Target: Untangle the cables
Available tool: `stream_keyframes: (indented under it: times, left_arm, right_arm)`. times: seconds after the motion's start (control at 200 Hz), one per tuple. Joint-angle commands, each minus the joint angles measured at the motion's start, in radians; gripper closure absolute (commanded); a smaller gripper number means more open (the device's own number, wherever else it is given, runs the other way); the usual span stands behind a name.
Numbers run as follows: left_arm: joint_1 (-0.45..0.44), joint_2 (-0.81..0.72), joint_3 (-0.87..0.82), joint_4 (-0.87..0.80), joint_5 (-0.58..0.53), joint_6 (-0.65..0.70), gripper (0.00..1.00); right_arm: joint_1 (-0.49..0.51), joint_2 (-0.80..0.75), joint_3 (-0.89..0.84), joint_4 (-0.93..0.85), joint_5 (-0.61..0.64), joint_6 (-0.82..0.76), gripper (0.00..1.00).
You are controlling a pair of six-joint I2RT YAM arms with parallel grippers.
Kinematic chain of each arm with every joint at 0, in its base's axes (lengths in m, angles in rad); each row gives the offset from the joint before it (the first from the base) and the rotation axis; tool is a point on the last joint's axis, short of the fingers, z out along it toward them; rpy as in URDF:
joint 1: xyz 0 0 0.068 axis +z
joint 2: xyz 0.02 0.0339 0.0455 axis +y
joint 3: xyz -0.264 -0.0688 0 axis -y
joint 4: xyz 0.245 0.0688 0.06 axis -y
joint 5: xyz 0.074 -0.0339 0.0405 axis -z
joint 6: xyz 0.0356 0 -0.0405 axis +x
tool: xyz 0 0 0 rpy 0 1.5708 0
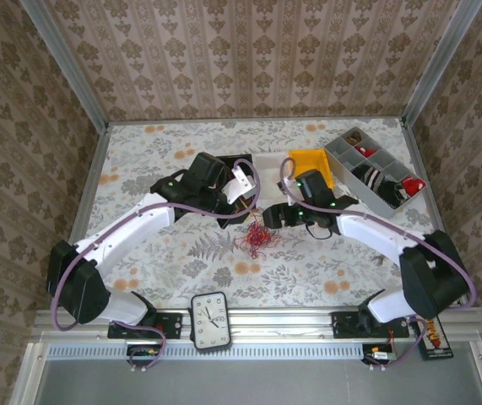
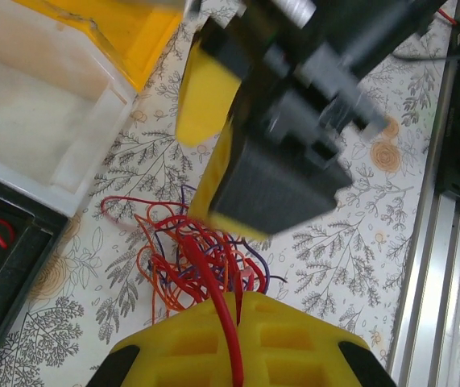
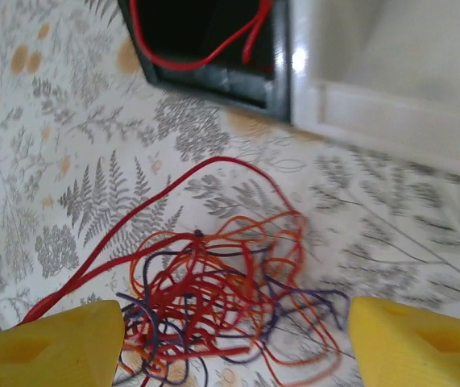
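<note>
The cables [image 1: 257, 239] lie in a loose tangle of red, orange and purple strands on the patterned surface [image 1: 181, 253], about midway between the two arms and just in front of the bins. From the heap one red strand [image 2: 217, 282] runs into the seam of the left end effector [image 2: 238, 308], whose yellow pads [image 2: 197, 355] are pressed together on it. The right end effector [image 3: 236, 310] hangs over the tangle with its yellow fingers [image 3: 60, 347] spread wide, one to each side of the heap and nothing gripped between them; whether they touch the strands I cannot tell. In the left wrist view the right end effector is blurred, just above the heap.

Just behind the tangle stands a black bin [image 3: 213, 81] with a lone red cable [image 3: 205, 56] curled inside. A white bin [image 3: 391, 121] sits against its side, and a yellow bin [image 1: 312, 162] comes next in the row. Further right, a grey divided tray [image 1: 352, 175] lies at an angle, with small red and dark items in its compartments. A black clock [image 1: 210, 321] stands at the near edge between the arm bases.
</note>
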Motion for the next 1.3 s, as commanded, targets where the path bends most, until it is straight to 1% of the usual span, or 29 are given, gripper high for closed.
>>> stream_keyframes:
  times: [0.0,0.11,0.18,0.24,0.29,0.35,0.44,0.475,0.5,0.535,0.605,0.695,0.89,1.0,1.085,1.195,1.25,1.265,1.295]
  left_arm:
    - [-0.007,-0.005,-0.008,0.025,0.022,0.0,1.0]
    - [-0.005,-0.024,-0.031,0.056,0.012,-0.012,1.0]
    - [0.001,-0.042,-0.047,0.079,0.001,-0.022,1.0]
    - [0.01,-0.067,-0.066,0.107,-0.02,-0.032,1.0]
    - [0.023,-0.095,-0.088,0.137,-0.04,-0.044,1.0]
    - [0.043,-0.131,-0.116,0.183,-0.069,-0.064,1.0]
    - [0.087,-0.177,-0.149,0.239,-0.08,-0.099,1.0]
    - [0.106,-0.192,-0.16,0.257,-0.081,-0.112,1.0]
    - [0.119,-0.2,-0.164,0.263,-0.078,-0.12,1.0]
    - [0.134,-0.206,-0.169,0.27,-0.077,-0.126,1.0]
    - [0.154,-0.211,-0.174,0.267,-0.073,-0.127,1.0]
    - [0.176,-0.211,-0.184,0.267,-0.067,-0.132,1.0]
    - [0.222,-0.214,-0.232,0.3,-0.057,-0.154,1.0]
    - [0.23,-0.211,-0.246,0.306,-0.062,-0.159,1.0]
    - [0.241,-0.222,-0.261,0.331,-0.12,-0.179,1.0]
    - [0.257,-0.243,-0.28,0.379,-0.259,-0.215,1.0]
    - [0.257,-0.255,-0.282,0.399,-0.283,-0.236,1.0]
    - [0.282,-0.26,-0.284,0.407,-0.284,-0.241,1.0]
    - [0.289,-0.271,-0.283,0.422,-0.281,-0.25,1.0]
  right_arm:
    - [0.038,0.104,0.083,-0.069,-0.061,-0.057,0.25]
    - [0.07,0.243,0.192,-0.206,-0.033,-0.109,0.27]
    - [0.091,0.321,0.252,-0.302,0.054,-0.127,0.28]
    - [0.095,0.365,0.273,-0.364,0.137,-0.118,0.32]
    - [0.095,0.383,0.274,-0.393,0.191,-0.104,0.38]
    - [0.094,0.388,0.258,-0.413,0.242,-0.094,0.51]
    - [0.092,0.371,0.221,-0.424,0.307,-0.073,0.76]
    - [0.088,0.359,0.203,-0.423,0.326,-0.062,0.83]
    - [0.085,0.348,0.189,-0.423,0.338,-0.054,0.87]
    - [0.077,0.332,0.172,-0.421,0.353,-0.041,0.89]
    - [0.057,0.296,0.141,-0.42,0.383,-0.012,0.91]
    - [0.007,0.24,0.094,-0.408,0.394,0.029,0.91]
    - [-0.155,0.153,0.002,-0.374,0.367,0.118,0.91]
    - [-0.194,0.139,-0.015,-0.358,0.352,0.136,0.9]
    - [-0.207,0.136,-0.02,-0.355,0.367,0.156,0.9]
    - [-0.223,0.127,-0.034,-0.343,0.369,0.173,0.87]
    - [-0.224,0.123,-0.036,-0.343,0.369,0.173,0.84]
    - [-0.224,0.123,-0.036,-0.343,0.369,0.173,0.82]
    - [-0.224,0.125,-0.036,-0.343,0.367,0.171,0.8]
